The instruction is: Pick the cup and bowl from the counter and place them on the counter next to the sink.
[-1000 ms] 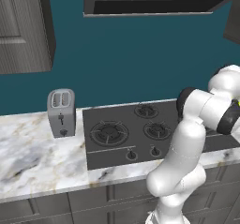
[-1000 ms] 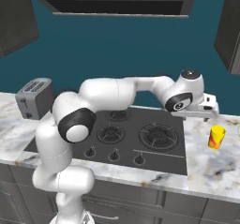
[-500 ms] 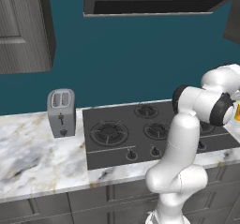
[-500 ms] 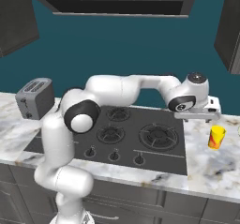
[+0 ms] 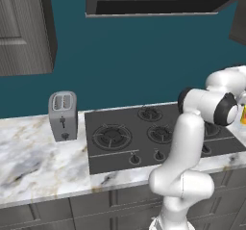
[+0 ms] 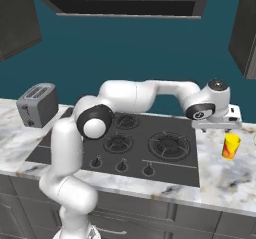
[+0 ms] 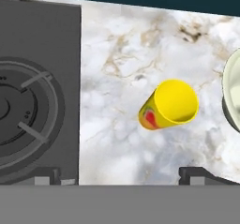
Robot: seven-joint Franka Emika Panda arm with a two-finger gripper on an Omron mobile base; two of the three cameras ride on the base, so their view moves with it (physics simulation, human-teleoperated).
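The cup [image 7: 168, 105] stands upright on the counter [image 7: 117, 54] just right of the stovetop [image 7: 37, 92], with the bowl [image 7: 232, 89] near on its far side. The gripper [image 6: 222, 128] hangs above it, holding nothing; its opening I cannot tell. The cup looks light, rigid and smooth, so clasp its tapered wall mid-height, squarely

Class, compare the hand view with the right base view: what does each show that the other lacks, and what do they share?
Hand view alone: the pale cream-green bowl with a white rim, cut off at the picture's edge. Right base view alone: the silver two-slot toaster, the white arm, and the dark cabinets overhead. Both: the yellow cup with a red-and-green base standing upright on the white-and-grey marble counter, beside the black stovetop.
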